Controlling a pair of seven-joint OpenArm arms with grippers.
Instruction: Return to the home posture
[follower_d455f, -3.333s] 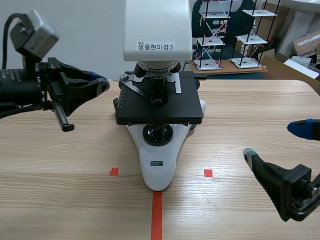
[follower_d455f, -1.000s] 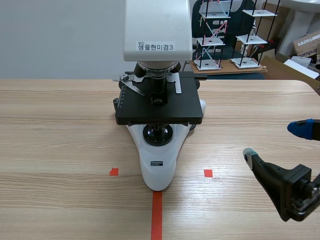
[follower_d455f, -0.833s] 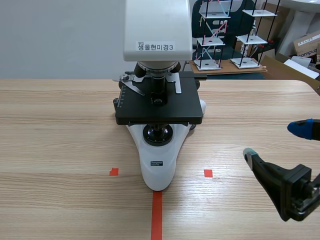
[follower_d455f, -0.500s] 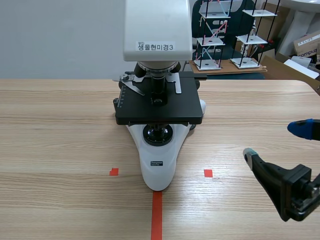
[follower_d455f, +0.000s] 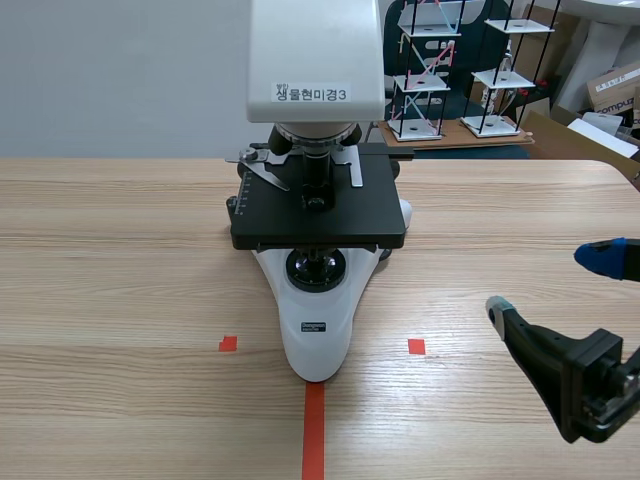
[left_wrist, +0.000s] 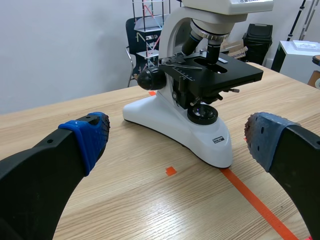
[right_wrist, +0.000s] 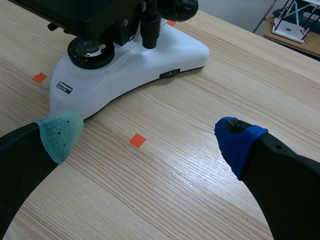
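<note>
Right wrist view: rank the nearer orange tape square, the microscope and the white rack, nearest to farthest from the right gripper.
1. Orange tape square: just ahead of the right gripper, between its open fingers.
2. Microscope: farther ahead on the table.
3. White rack: farthest, beyond the table's edge.

Blk arms (follower_d455f: 570, 375), blue/grey-green dotted pads (right_wrist: 240, 142)

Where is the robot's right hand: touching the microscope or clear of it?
Apart. The scene view shows it plainly: the open right hand sits off to the side of the microscope, with bare table between them.
</note>
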